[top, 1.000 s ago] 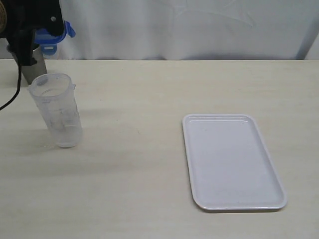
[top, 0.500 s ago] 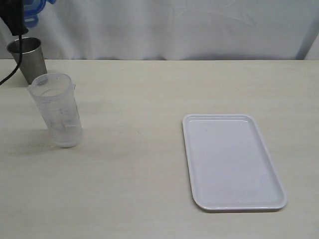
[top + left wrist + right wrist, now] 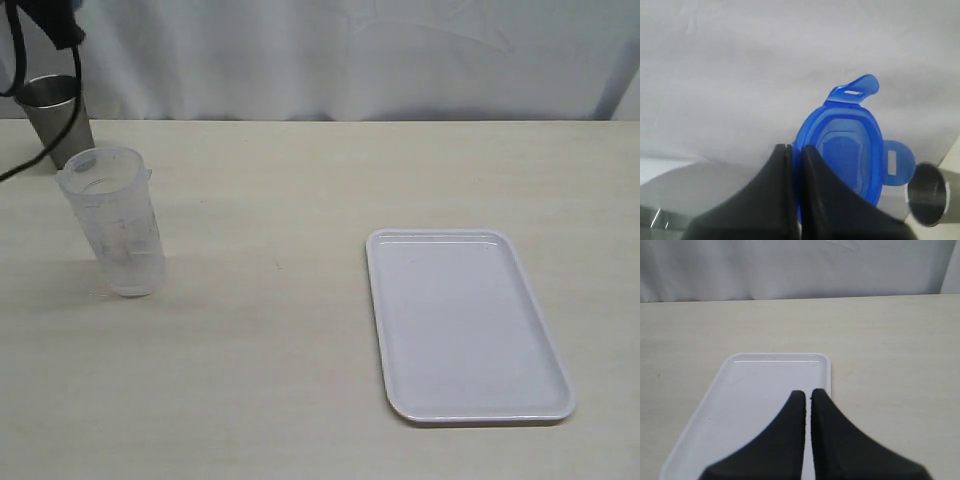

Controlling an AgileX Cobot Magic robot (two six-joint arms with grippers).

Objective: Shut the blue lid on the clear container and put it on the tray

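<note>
Up at the far left corner of the scene, the left claw (image 3: 795, 150) is clamped on the rim of the small bright-blue plastic lid (image 3: 847, 145) with snap flaps. It holds the lid on edge, high in the air against the white backdrop. Gripping only the edge looks sensible to me, since it leaves the broad face and the flaps free to come down over a mouth. From the exterior view the lid itself is out of sight.

The tall frosted clear plastic container (image 3: 113, 222) stands upright on the pale tabletop (image 3: 280, 170) with its open top facing up, ready to take the lid. A shorter shiny steel cup (image 3: 50, 112) stands just behind it and could get in the way of a descent.

The flat white rectangular tray (image 3: 470, 330) lies on the right, well apart from the container, with nothing on it. The right claw (image 3: 805, 396) hangs in front of the tray with its fingers pressed together, gripping nothing. My guess is it is parked there, out of the left arm's path.

The lid is not yet on, so I judge the capping step is next.
</note>
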